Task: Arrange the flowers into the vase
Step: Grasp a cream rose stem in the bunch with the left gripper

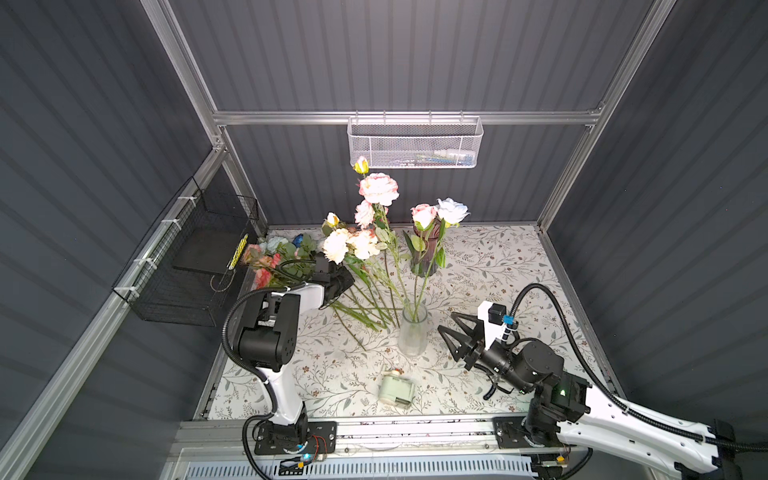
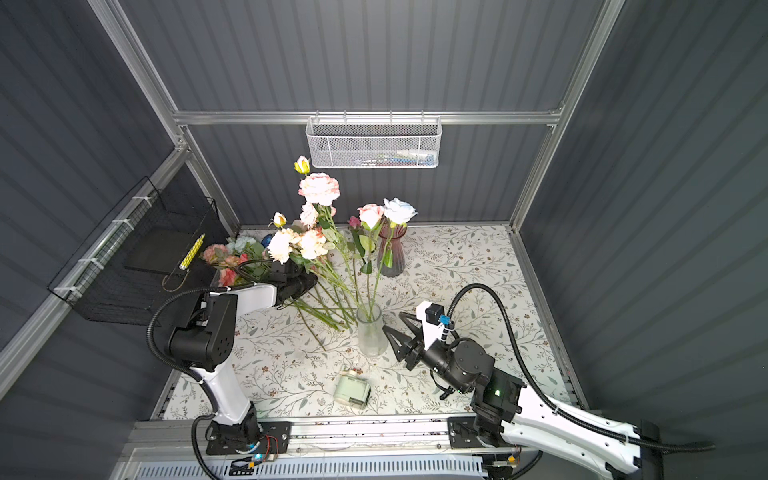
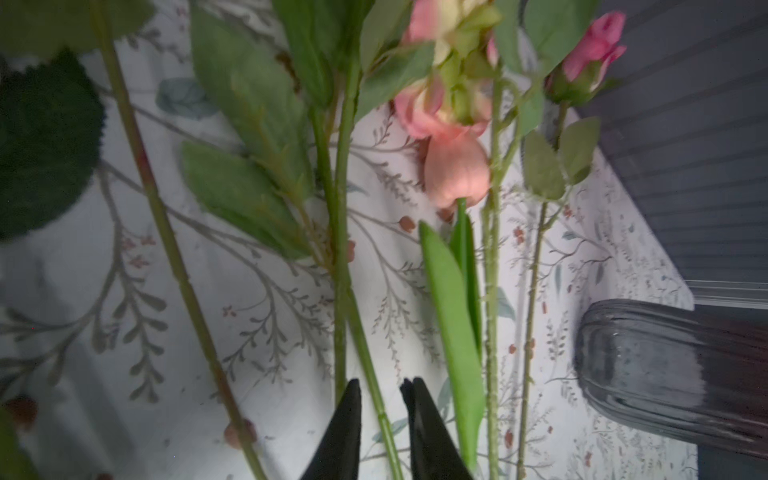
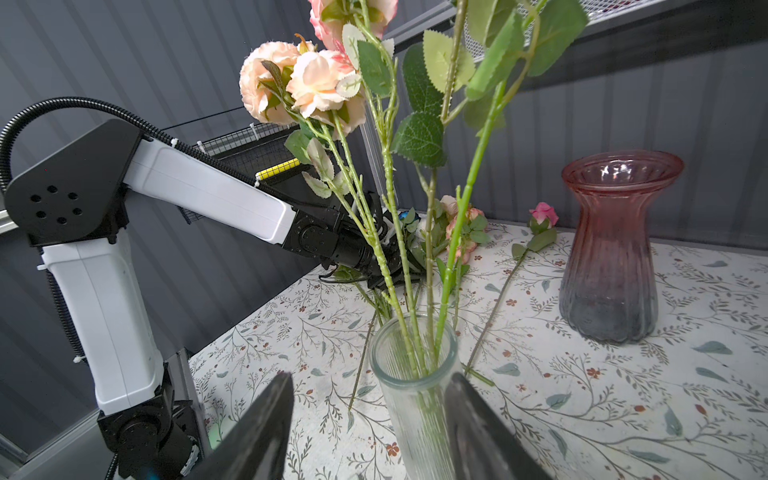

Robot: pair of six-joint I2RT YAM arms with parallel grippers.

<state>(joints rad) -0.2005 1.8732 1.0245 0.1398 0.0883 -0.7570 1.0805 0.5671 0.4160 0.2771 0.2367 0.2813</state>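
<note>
Several flowers (image 1: pixel 257 254) lie loose; one stem is lined up for pickup.
Left claw (image 3: pixel 380 384) sits narrowly apart astride a green stem (image 3: pixel 376 395) on the worktop (image 1: pixel 498 266), with no contact visible. Right claw (image 1: pixel 446 321) is spread, just beside the clear vase (image 1: pixel 412 332) holding several stems. Pinch bare stem only, clear of neighbours and leaves, then lift straight and feed the cut end into the vase mouth.

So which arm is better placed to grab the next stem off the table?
Left. The left tool straddles a green stem among the loose flowers on the table, its jaws a narrow gap apart. The right tool stands open facing the clear vase, apart from that pile.
</note>
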